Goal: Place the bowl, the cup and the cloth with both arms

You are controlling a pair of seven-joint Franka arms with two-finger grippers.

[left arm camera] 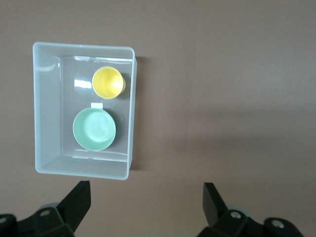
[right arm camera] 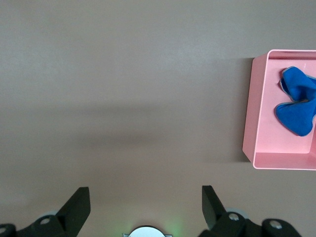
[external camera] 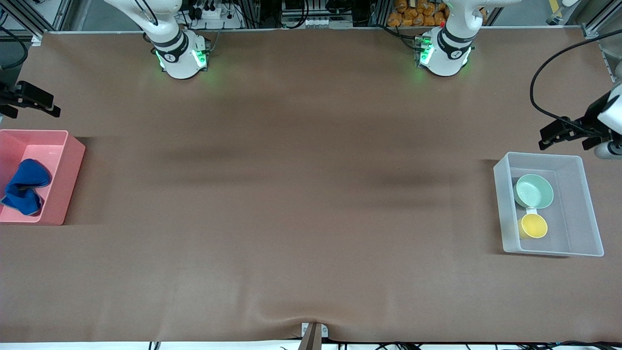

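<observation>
The mint-green bowl (external camera: 534, 191) and the yellow cup (external camera: 533, 226) sit side by side in the clear plastic bin (external camera: 583, 209) at the left arm's end of the table; the cup is nearer the front camera. Both show in the left wrist view: bowl (left arm camera: 94, 129), cup (left arm camera: 107, 82), bin (left arm camera: 47, 108). The blue cloth (external camera: 24, 187) lies crumpled in the pink bin (external camera: 65, 165) at the right arm's end, and also in the right wrist view (right arm camera: 296, 101). My left gripper (external camera: 559, 133) (left arm camera: 145, 197) is open and empty, high over the table beside the clear bin. My right gripper (external camera: 43, 103) (right arm camera: 145, 197) is open and empty, high over the table beside the pink bin (right arm camera: 256, 108).
The brown table mat (external camera: 301, 194) stretches between the two bins. The arm bases (external camera: 182, 58) (external camera: 444, 53) stand at the table's edge farthest from the front camera. A small bracket (external camera: 313, 333) sits at the nearest edge. A black cable (external camera: 539, 82) loops by the left arm.
</observation>
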